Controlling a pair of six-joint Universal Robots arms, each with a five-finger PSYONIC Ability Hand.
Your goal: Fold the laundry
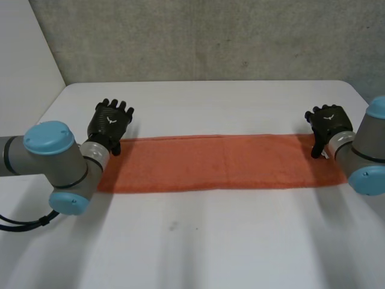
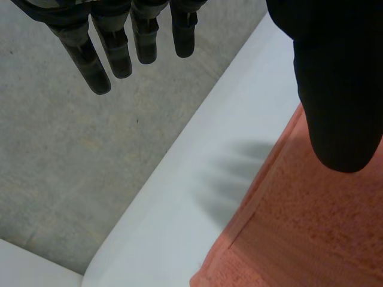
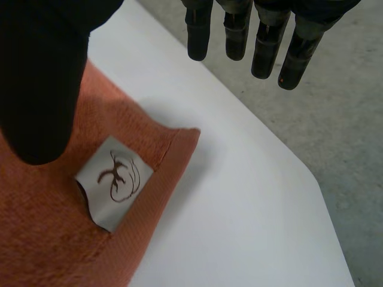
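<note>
The white bench (image 1: 210,241) is crossed from side to side by an orange towel (image 1: 222,162), which is laid flat as one long strip, its short ends turned towards the two arms; it is judged to be spread this way so that both ends can be reached at once and one end carried over to the other. The left arm (image 1: 54,156) and the right arm (image 1: 367,156) are brought in from opposite sides, so that each is matched to its own end of the cloth. The left hand (image 1: 109,125) is held over the far corner at its end and the right hand (image 1: 328,126) over the far corner at the other. In each wrist view the fingers (image 2: 119,48) are seen straight and spread above the bare bench just beyond the towel's edge, with the thumb (image 2: 341,89) over the cloth. Nothing is gripped by either hand, and a pinch of the corners appears to be prepared. A small white label (image 3: 114,182) is sewn by the hem beside the right hand's corner.
</note>
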